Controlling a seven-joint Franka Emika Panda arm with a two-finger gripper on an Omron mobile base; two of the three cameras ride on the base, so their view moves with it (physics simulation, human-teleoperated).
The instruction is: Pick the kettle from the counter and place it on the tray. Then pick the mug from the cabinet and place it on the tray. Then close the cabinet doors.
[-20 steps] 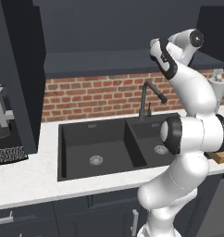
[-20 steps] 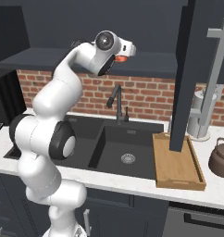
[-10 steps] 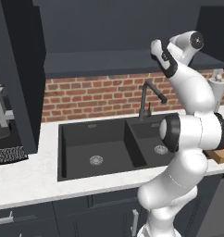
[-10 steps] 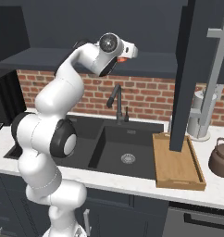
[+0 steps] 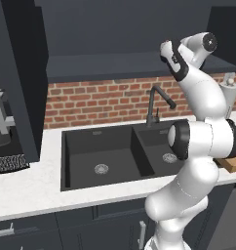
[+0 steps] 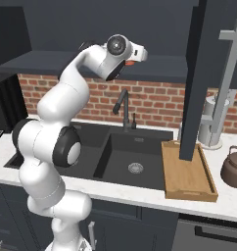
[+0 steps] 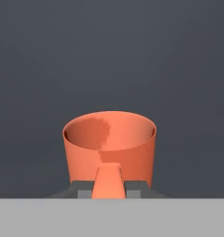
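Squarely between the closed jaws, the mug's (image 7: 109, 148) handle (mug upright).

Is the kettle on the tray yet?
No, in the right base view the kettle sits on the counter just right of the tray, which holds nothing.

Mug (image 7: 109, 146): base and lower handle cut off at bottom of hand view; in right base view mere orange sliver past wrist. Finger tips (image 7: 81, 189) mostly hidden beside handle. Kettle (image 6: 235, 167) cut by right edge. Tray (image 6: 188, 171): far rim hidden behind open cabinet door (image 6: 198, 78).
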